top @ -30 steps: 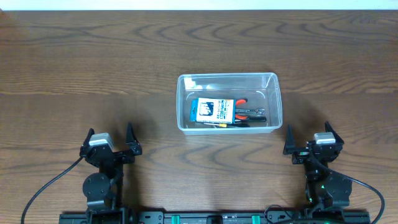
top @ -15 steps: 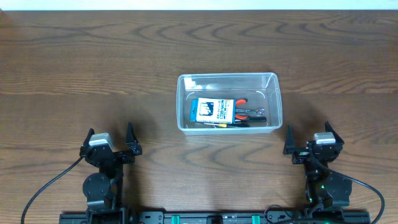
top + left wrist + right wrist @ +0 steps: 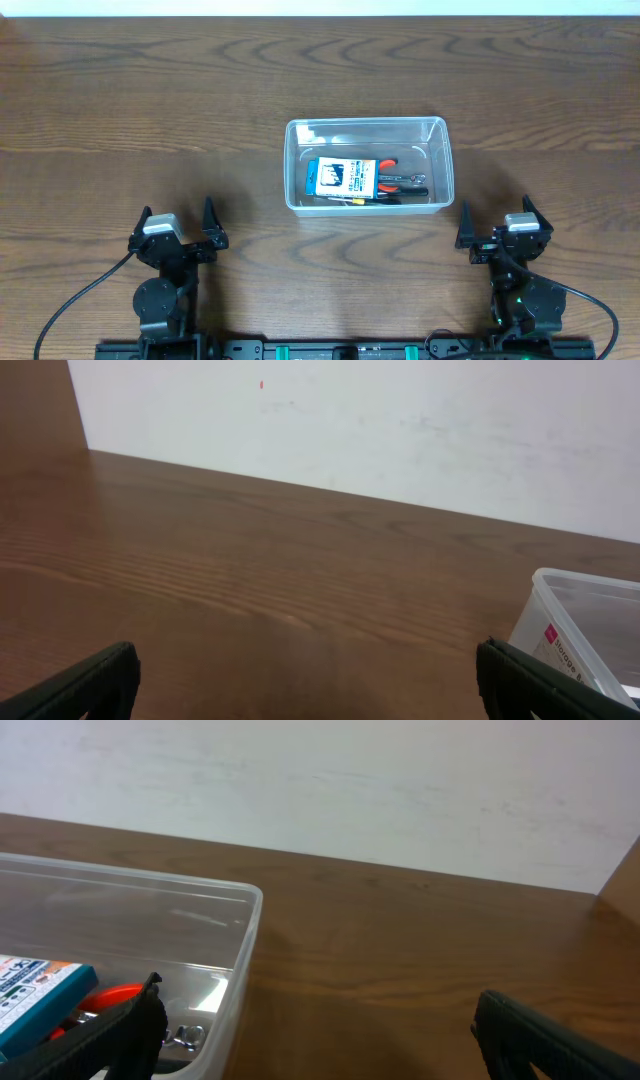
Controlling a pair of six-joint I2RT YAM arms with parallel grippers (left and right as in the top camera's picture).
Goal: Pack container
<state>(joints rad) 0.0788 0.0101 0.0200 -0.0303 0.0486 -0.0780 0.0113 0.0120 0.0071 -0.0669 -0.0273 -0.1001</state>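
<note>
Dark brown wood-grain table across nearly whole overhead view, grain in long wavy bands running L-R. Thin white strip along top edge there. From wrist views: plain white wall right behind far table edge, w/ faint grey scuffs, plus one tiny red dot near top in left wrist view. At far left of that view, upright brown panel, same tone as table; similar brown bit at right edge of right wrist view. Soft even light, slight sheen on tabletop
</note>
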